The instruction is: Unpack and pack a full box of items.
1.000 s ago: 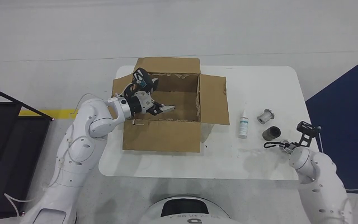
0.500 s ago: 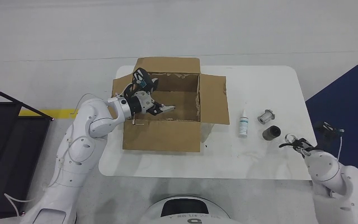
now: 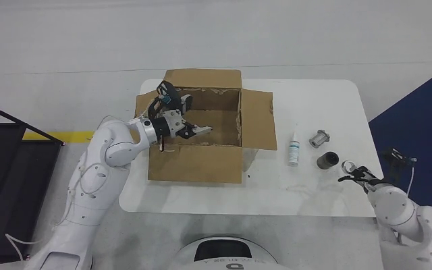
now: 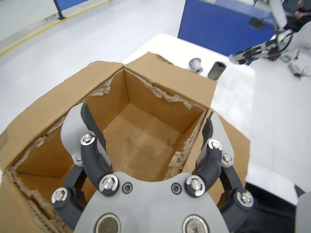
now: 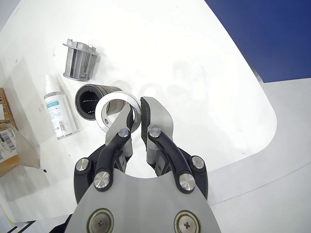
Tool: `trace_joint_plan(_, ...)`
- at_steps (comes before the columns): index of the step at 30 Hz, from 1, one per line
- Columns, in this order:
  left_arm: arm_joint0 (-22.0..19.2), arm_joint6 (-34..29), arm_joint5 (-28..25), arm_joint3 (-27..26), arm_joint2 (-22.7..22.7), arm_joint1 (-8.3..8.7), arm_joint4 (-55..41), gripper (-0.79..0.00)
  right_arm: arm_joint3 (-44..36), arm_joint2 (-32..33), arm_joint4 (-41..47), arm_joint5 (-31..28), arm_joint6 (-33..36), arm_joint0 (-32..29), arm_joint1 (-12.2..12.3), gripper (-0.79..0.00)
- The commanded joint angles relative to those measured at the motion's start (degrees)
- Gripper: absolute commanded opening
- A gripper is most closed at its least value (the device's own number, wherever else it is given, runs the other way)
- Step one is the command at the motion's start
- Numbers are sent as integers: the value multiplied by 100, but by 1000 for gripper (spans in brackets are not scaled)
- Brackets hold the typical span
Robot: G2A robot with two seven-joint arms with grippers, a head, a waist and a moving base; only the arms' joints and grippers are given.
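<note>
The open cardboard box [image 3: 196, 165] stands on the left half of the table, and its inside [image 4: 143, 134] looks bare. My left gripper [image 3: 196, 130] hangs open over the box's left end, with its fingers [image 4: 90, 122] spread above the opening. My right gripper [image 5: 139, 112] is shut on a silver metal ring [image 5: 116, 112], held just above the table near the right front edge [image 3: 348, 167]. Beside the ring lies a dark cylinder [image 5: 94, 100]. A grey flanged part [image 5: 79, 62] and a white bottle [image 5: 57, 112] lie between it and the box.
The bottle [image 3: 293, 146], flanged part [image 3: 320, 140] and dark cylinder [image 3: 327, 160] lie right of the box's right flap [image 3: 259, 120]. Bare white tabletop [image 3: 317, 101] lies behind them. A blue panel [image 3: 405, 115] stands past the table's right edge.
My right gripper has risen, with only a small shift sideways, and is still moving. The left arm has barely moved.
</note>
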Motion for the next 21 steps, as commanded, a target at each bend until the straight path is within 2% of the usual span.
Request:
trace_joint_plan(1,-140,-561,-142,356,158,-1,-2249,0,-264,-131,-279,-132,-211,-2,-1,-785)
trace_joint_plan(2,-351,-1217,69,562,222,22,-3295,0,-564,-234,-564,-74,-334,-52,-5,-785)
trace_joint_plan(3,-517,-1704,233,655,256,41,-3858,0,-845,-308,-753,-49,-443,-82,-9,-785)
trace_joint_plan(6,-822,-2671,659,926,334,73,-5024,0,-1551,-518,-1171,-51,-587,-202,-20,-785)
trace_joint_plan(8,-920,-3080,914,1101,391,73,-5748,0,-1976,-750,-1654,-107,-614,-254,-14,-785)
trace_joint_plan(10,-1039,-3443,1225,1267,473,74,-6063,0,-1976,-1131,-2172,-265,-772,-86,-5,-785)
trace_joint_plan(13,-1189,-3664,1496,1445,682,56,-5957,0,-1976,-1933,-2964,-471,-793,304,-1,-785)
trace_joint_plan(18,-1386,-3714,1697,1545,1066,-11,-5747,0,-1976,-3298,-4216,-339,-276,964,-60,-785)
trace_joint_plan(21,-1530,-3654,1686,1610,1264,-58,-5605,0,-1976,-3987,-4587,-249,46,1305,-127,-785)
